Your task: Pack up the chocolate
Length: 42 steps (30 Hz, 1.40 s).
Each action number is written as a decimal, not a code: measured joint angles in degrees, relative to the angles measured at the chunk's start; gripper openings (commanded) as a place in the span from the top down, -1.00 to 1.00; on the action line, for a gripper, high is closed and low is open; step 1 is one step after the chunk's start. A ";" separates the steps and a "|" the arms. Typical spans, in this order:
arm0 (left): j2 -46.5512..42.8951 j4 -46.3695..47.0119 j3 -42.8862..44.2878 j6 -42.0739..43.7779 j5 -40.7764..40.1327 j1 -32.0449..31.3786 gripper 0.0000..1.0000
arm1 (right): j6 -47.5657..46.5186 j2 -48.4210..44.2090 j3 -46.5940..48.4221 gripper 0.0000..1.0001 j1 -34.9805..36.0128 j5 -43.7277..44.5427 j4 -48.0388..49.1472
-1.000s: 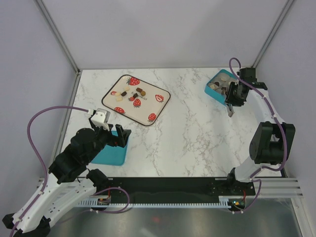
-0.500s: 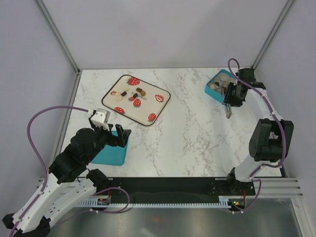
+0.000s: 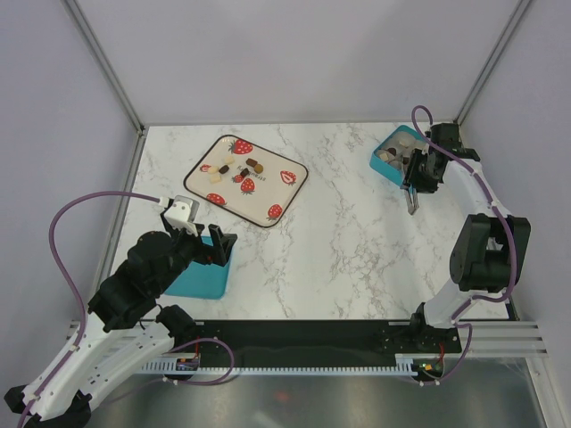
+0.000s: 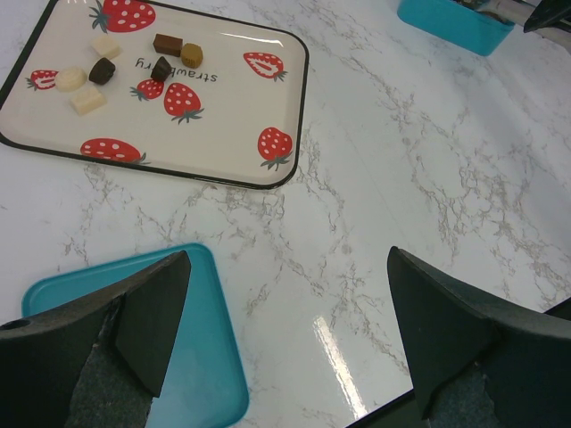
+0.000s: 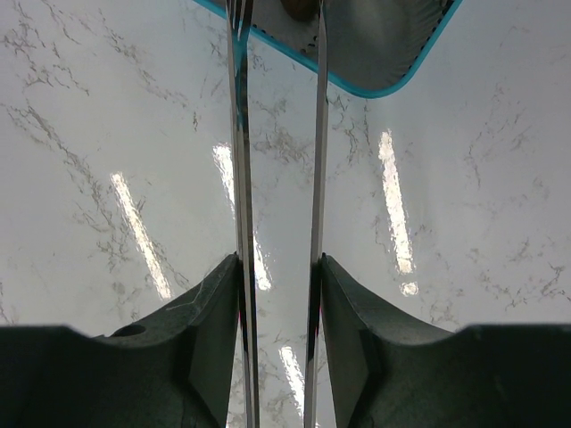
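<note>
Several small chocolate pieces point(image 3: 234, 169), dark, tan and cream, lie on the strawberry-print tray point(image 3: 268, 189); in the left wrist view these chocolate pieces point(image 4: 100, 69) sit at the tray's point(image 4: 223, 107) top left. More pieces lie in the teal box point(image 3: 381, 166) at the far right. My right gripper point(image 3: 419, 176) is shut on metal tweezers point(image 3: 411, 203) beside that box. In the right wrist view the tweezers' blades point(image 5: 241, 160) run from the right gripper point(image 5: 279, 263) across the box's corner point(image 5: 384, 87), tips out of frame. My left gripper point(image 3: 215, 249) is open and holds nothing.
A flat teal lid point(image 3: 198, 278) lies on the marble under my left gripper point(image 4: 287, 259), near the table's front left; the same lid point(image 4: 134, 357) shows by the left finger. The teal box point(image 4: 455, 25) is at the far right. Grey walls enclose the table.
My right arm with the tweezers has shifted slightly left beside the teal box. The left arm has not moved.
</note>
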 measured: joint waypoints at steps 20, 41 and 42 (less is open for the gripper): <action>-0.55 0.00 0.00 0.02 -0.04 0.00 -0.99 | 1.33 -3.26 6.08 0.07 12.48 1.99 0.70; -2.60 0.04 -0.02 0.04 -0.26 0.00 -0.99 | -0.94 26.12 24.81 -0.02 45.57 10.05 10.75; -2.62 0.02 -0.02 0.04 -0.26 0.00 -0.99 | -1.01 26.77 25.55 -0.03 45.66 10.19 10.82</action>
